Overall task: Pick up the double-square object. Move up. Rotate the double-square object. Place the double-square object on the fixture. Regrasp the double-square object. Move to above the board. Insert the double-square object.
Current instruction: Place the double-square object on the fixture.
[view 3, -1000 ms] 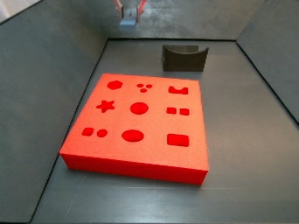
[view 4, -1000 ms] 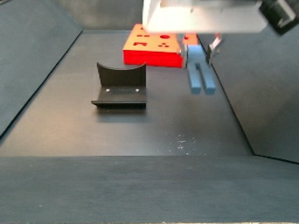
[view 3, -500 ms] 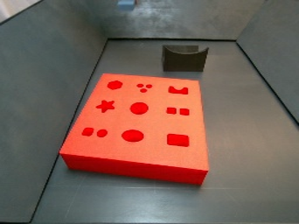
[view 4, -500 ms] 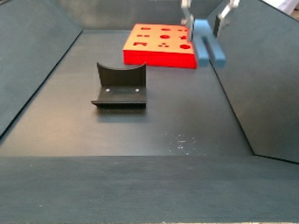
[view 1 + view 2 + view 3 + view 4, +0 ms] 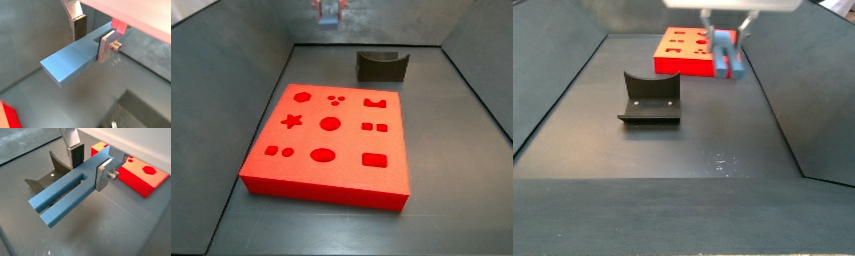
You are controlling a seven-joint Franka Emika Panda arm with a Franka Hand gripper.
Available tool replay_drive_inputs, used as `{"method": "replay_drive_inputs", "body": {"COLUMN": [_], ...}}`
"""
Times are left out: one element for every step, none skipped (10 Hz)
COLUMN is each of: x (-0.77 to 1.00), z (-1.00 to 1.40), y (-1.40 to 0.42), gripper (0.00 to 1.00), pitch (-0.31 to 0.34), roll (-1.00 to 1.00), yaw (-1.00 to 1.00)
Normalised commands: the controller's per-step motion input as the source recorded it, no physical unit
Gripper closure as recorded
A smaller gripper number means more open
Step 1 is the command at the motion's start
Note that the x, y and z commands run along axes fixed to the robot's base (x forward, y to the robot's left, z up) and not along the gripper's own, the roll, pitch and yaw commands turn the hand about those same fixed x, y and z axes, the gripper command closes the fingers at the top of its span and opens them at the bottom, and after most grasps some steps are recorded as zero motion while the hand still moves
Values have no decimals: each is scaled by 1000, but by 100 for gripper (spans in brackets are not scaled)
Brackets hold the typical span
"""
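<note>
While both side views take in the whole dark floor, only the wrist views show how the pincer (image 5: 90,162) grips: its flat silver fingers (image 5: 103,174) press on either side of the double-square object (image 5: 65,201), pinching its middle so both ends jut out free in the air. In one wrist view the blue-grey piece (image 5: 72,61) reads as a plain smooth matte bar with a square end face; in the one where the board's corner shows, a long groove runs down its length, splitting it into two rails.

In a side view the fixture (image 5: 649,98) stands at the left, a dark L-shaped bracket with a curved notch in its upright wall, on a flat base plate. To its right, further back, lies the board (image 5: 690,52), and the pincer (image 5: 727,40) hangs in front of the board's right end with the blue piece (image 5: 730,58) held level, its prongs towards the camera.

In a side view the red board (image 5: 331,142) fills the middle, a thick slab with recessed circles, a star, squares and dots; the pincer (image 5: 330,12) is high at the back, left of the notched fixture (image 5: 381,65).
</note>
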Motion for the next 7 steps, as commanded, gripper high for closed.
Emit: {"method": "replay_drive_inputs", "body": {"x": [1000,1000,1000,1000,1000,1000,1000], "z": [-327,-302,-273,-233,-204,-170,-141], "y": [-273,-238,-209,-173,-142,-111,-87], "gripper": [100,100,100,100,100,100,100], "pitch": [-11,-4,5,6,5,9,14], "roll": [-14,-23,-31,-35,-36,-38,-40], "yaw": [34,29,29,28,30,33,33]}}
